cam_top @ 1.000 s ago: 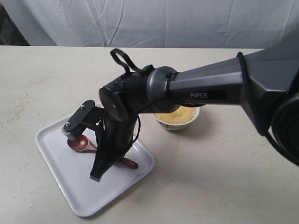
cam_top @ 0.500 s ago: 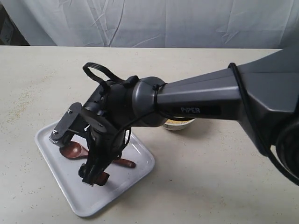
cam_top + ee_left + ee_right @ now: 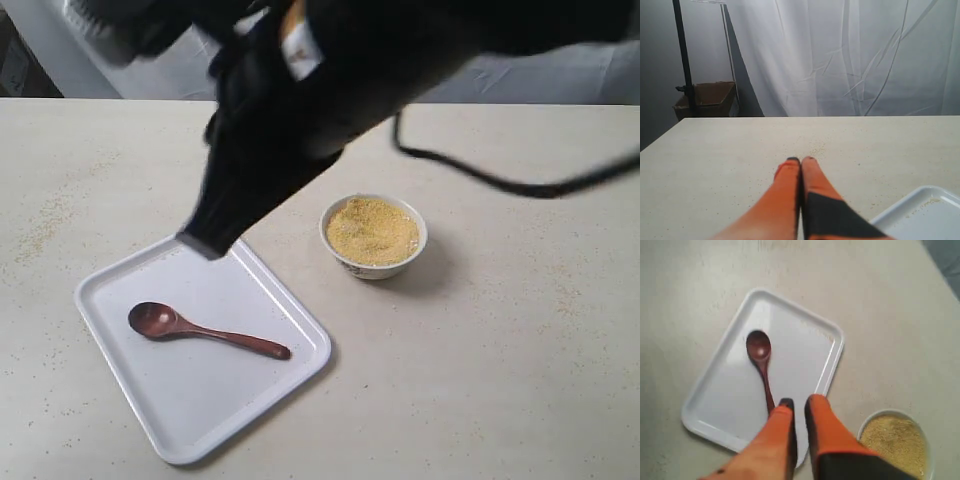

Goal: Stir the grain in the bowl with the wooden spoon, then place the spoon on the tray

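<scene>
The wooden spoon (image 3: 200,332) (image 3: 761,360) lies flat on the white tray (image 3: 200,400) (image 3: 725,395), its oval end toward the tray's left corner. The white bowl (image 3: 375,268) (image 3: 864,426) stands right of the tray, filled with yellow grain (image 3: 372,230) (image 3: 896,440). My right gripper (image 3: 799,401) hangs high above the tray's near edge, fingers a narrow gap apart, holding nothing. In the exterior view its arm (image 3: 290,110) is a dark blur across the top. My left gripper (image 3: 801,160) is shut and empty over bare table, with a tray corner (image 3: 925,210) beside it.
Stray grains dot the beige table (image 3: 500,380) around the bowl and at the far left. A white curtain (image 3: 840,55) hangs behind the table, and a cardboard box (image 3: 707,97) on a dark stand sits beyond its far edge.
My right gripper has lifted off the tray and swung up and back, leaving the spoon lying free on it. The bowl is now fully uncovered.
</scene>
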Action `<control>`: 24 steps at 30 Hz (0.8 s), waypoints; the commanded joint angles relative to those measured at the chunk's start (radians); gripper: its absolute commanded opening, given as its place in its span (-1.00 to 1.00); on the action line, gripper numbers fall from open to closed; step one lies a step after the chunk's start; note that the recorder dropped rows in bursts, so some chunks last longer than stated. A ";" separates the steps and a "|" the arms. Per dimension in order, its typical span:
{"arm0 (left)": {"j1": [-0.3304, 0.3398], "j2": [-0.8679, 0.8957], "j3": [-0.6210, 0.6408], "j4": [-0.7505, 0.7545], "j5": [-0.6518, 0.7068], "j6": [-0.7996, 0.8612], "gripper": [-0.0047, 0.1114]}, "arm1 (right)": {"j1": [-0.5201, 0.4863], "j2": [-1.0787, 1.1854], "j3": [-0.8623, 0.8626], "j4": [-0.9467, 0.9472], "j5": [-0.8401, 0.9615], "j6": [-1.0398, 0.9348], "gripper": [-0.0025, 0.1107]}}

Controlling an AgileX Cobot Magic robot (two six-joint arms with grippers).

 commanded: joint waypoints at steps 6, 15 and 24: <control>-0.005 -0.005 0.005 -0.002 0.001 -0.003 -0.91 | 0.002 -0.690 0.629 -0.014 -0.445 0.242 -0.84; -0.005 -0.005 0.005 -0.002 0.001 -0.003 -0.91 | 0.002 -1.051 1.306 0.001 -1.069 0.199 -0.84; -0.005 -0.005 0.005 -0.002 0.001 -0.003 -0.91 | 0.002 -1.098 1.372 0.179 -1.004 0.085 -0.84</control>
